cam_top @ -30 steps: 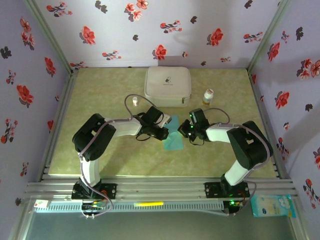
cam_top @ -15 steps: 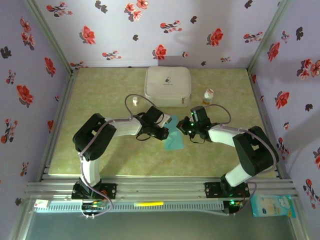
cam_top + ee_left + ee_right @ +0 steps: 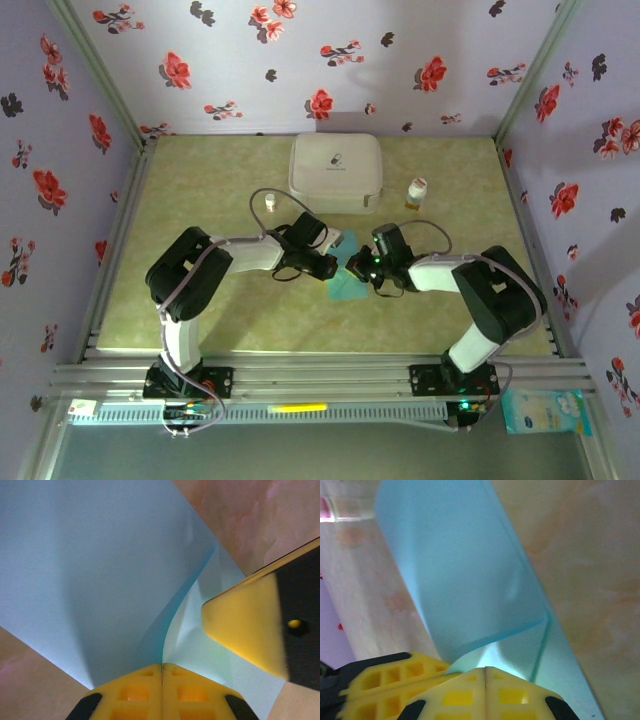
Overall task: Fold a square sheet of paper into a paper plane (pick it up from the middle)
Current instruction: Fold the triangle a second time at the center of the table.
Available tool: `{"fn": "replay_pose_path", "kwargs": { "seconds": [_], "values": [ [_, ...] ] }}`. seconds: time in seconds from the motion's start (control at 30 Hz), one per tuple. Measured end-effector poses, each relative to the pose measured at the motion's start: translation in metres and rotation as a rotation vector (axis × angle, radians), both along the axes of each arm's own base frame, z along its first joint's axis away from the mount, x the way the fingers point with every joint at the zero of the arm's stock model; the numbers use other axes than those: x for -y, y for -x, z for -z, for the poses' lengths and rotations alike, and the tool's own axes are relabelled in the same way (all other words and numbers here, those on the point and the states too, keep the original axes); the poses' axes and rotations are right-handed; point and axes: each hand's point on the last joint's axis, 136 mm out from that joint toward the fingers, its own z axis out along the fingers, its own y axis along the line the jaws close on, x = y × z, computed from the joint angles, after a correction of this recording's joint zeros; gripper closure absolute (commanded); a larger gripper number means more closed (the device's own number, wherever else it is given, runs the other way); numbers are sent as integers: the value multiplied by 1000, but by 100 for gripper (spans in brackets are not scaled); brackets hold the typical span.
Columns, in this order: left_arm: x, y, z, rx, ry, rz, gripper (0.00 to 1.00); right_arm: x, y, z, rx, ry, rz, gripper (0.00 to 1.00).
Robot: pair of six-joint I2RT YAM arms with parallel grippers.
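Note:
The square sheet of paper (image 3: pixel 347 285) is light blue-teal and lies partly folded on the table between the two arms. One flap (image 3: pixel 100 570) curls up off the lower layer. My left gripper (image 3: pixel 331 267) is shut, and the flap's curved edge runs straight into the seam of its fingertips (image 3: pixel 162 666). My right gripper (image 3: pixel 357 267) is shut too, its tips (image 3: pixel 486 670) moving just above the lower layer (image 3: pixel 520 655) beside the raised flap (image 3: pixel 465 575). The two grippers nearly touch: a right finger (image 3: pixel 245 625) shows in the left wrist view and the left fingers (image 3: pixel 385 680) in the right wrist view.
A white rounded case (image 3: pixel 335 172) stands behind the paper. A small bottle with a white cap (image 3: pixel 417 192) is to its right and a small white object (image 3: pixel 270 202) to its left. Flowered walls and metal rails close in the green table (image 3: pixel 200 300).
My right gripper drew back from the paper, then came forward and left again, ending close to the left gripper. The left arm and its hold have not moved.

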Motion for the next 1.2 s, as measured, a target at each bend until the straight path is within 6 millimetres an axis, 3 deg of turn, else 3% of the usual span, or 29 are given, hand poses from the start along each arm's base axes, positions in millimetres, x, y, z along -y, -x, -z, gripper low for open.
{"fn": "replay_pose_path", "kwargs": {
  "seconds": [0.17,0.23,0.47,0.63,0.83,1.1,1.2],
  "values": [
    [0,0,0,-1,0,-1,94,1,1,5,-2,2,0,100],
    [-1,-1,0,-6,2,-13,84,1,1,5,4,1,-2,100],
    [-6,-2,-8,-51,2,-88,66,1,0,6,11,3,0,100],
    [-24,-10,-28,-62,2,-200,65,1,0,5,12,3,1,100],
    [-28,-3,-56,-94,93,-281,77,1,0,5,13,2,1,100],
    [-11,27,-60,-253,221,-289,89,1,0,6,12,2,1,100],
    [-1,33,-64,-300,256,-286,100,1,0,6,12,2,1,100]
  ]
}}
